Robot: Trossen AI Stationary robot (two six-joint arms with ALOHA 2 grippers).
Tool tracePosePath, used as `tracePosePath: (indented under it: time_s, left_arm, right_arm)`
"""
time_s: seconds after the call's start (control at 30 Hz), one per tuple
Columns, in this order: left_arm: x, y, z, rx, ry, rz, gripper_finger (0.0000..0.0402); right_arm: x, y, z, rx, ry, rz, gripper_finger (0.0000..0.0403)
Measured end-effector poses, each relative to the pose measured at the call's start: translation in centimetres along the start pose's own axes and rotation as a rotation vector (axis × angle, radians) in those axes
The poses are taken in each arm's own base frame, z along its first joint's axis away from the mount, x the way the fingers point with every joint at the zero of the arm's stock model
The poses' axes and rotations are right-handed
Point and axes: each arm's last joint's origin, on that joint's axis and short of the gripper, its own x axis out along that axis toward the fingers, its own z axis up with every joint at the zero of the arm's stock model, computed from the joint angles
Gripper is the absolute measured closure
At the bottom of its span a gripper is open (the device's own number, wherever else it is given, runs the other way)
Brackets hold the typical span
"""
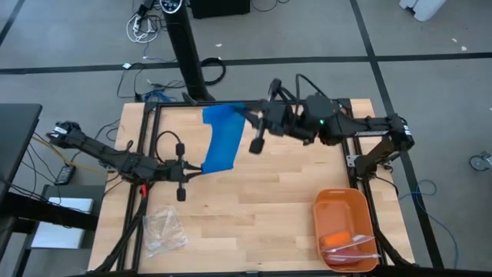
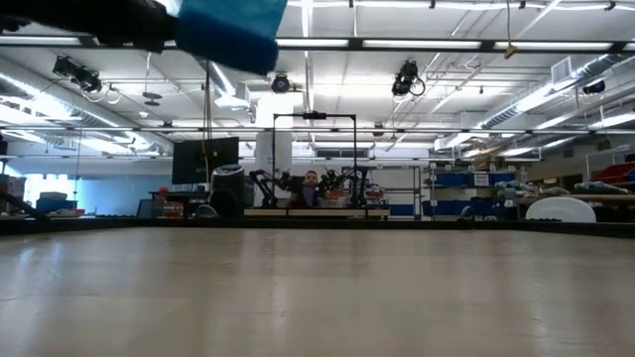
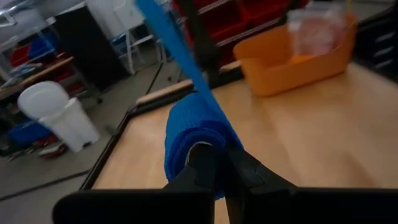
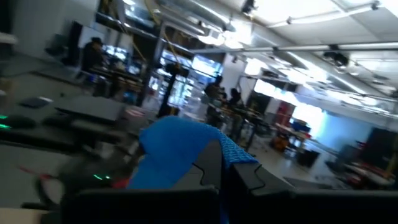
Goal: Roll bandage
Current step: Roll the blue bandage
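**Bandage stretched between both arms, roll forming at the left**

The bandage (image 1: 221, 141) hangs in the air above the worktop (image 1: 254, 208), held at each end. The left gripper (image 1: 187, 171) has its jaws closed tight on the rolled part; in the left wrist view the bandage (image 3: 194, 140) shows as a fat blue cylinder pinched between the fingers (image 3: 202, 165), with the free strip running away taut toward the right gripper. The right gripper (image 1: 247, 115), on the far side of the bandage from the tray, has its jaws fully closed on the other end, and the right wrist view shows the blue cloth (image 4: 180, 152) draped over its fingers (image 4: 242, 171).

Holding the strip lifted and stretched looks deliberate: tension keeps the fabric flat so each turn lies snug on the roll, and keeping it off the wood avoids drag. Much of the strip seems yet to be wound, so the task appears partway along.

The orange tray (image 1: 347, 201) sits well apart, and a clear bag (image 1: 164, 228) lies near the left arm, on the near side of the bandage.
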Motion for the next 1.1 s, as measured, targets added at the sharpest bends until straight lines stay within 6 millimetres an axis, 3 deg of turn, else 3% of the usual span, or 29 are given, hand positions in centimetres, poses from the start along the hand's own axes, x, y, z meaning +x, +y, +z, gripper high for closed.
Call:
tracePosePath:
  time_s: [0.23,0.43,0.67,0.87,1.1]
  left_arm:
    - [-0.2,-0.8,4.8,-0.031,-0.106,-0.073,0.0387]
    - [-0.4,-1.3,8.8,-0.036,-0.185,-0.121,0.0387]
    - [0.3,-1.6,11.2,-0.05,-0.207,-0.122,0.0387]
    - [0.8,-1.7,12.1,-0.066,-0.217,-0.102,0.0384]
    - [0.8,-1.6,12.3,-0.11,-0.224,-0.067,0.0388]
  right_arm:
    - [1.2,-3.2,-2.7,0.021,0.134,-0.05,0.0403]
    - [1.7,-4.2,-6.2,0.138,0.249,-0.034,0.04]
    - [1.6,-3.0,-10.1,0.275,0.366,0.02,0.0385]
    - [0.9,-1.2,-13.2,0.333,0.465,0.038,0.0359]
    - [0.4,0.5,-13.8,0.345,0.486,0.082,0.0294]
